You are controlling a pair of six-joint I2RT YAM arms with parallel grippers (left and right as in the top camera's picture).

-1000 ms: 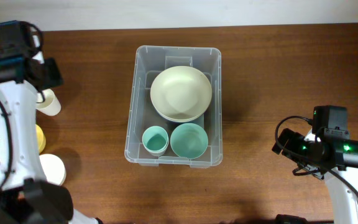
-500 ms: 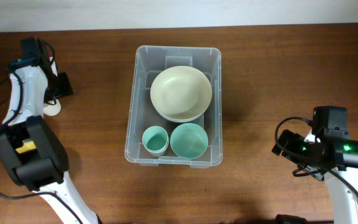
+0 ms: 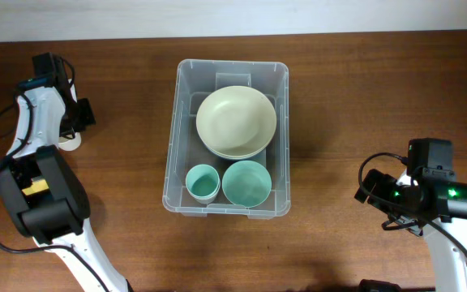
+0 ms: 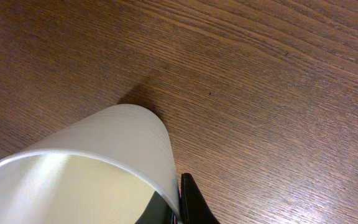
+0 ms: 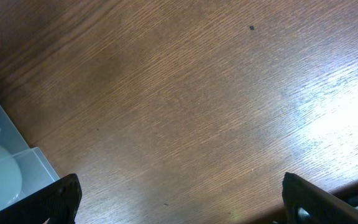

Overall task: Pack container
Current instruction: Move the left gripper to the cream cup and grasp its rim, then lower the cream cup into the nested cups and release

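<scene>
In the container [image 3: 171,154], big bowl [image 3: 236,122] lies behind cup [image 3: 203,182] and small bowl [image 3: 246,183].

no legible text, labels perhaps too small

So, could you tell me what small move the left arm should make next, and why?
Probably raise the left gripper with the pale cream plastic cup. The wrist view shows one dark finger right beside the cup's wall at the rim; the closed gripper most likely pinches it already. The cup sits on the table, well left of the large clear rectangular plastic container.
</scene>
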